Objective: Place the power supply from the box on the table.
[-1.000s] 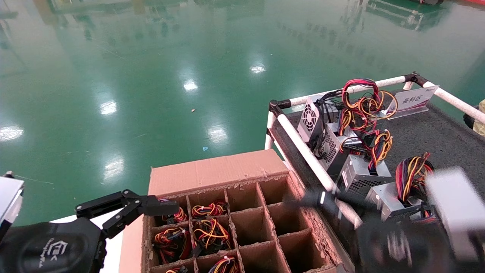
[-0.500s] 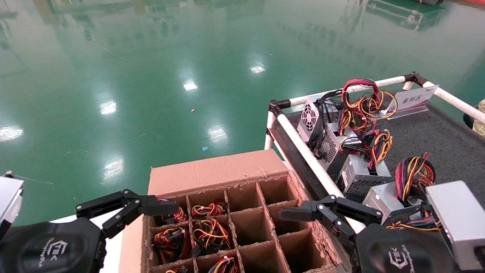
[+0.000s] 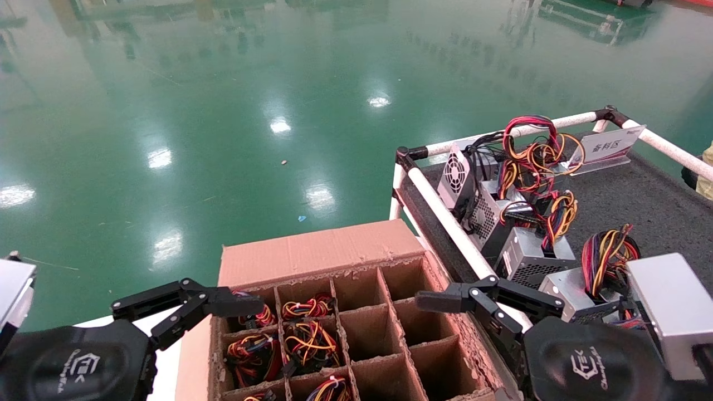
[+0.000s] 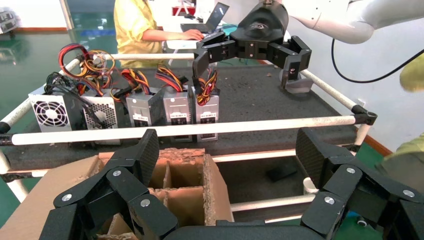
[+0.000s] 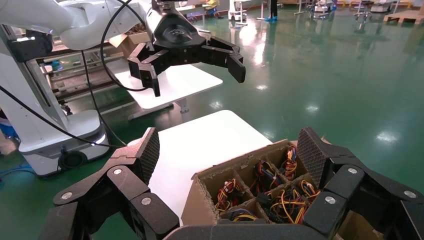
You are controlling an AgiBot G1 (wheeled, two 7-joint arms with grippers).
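Swinging back from the dark grey felt desk (image 3: 657, 206), the right claw (image 3: 473, 312) hangs wide and empty over the frayed brown divided carton (image 3: 312, 250). Silver wire-tangled supplies (image 3: 303, 342) sit in cells; loose leads could snag dividers.

Brown box (image 3: 312, 253), silver-grey power supply (image 3: 562, 292), red-yellow-black wires (image 3: 607, 256), dark grey table (image 3: 640, 200).

Both arms reach forward at low height, the left gripper (image 3: 189, 312) and the right gripper (image 3: 473, 309) each empty, black fingers spread wide.
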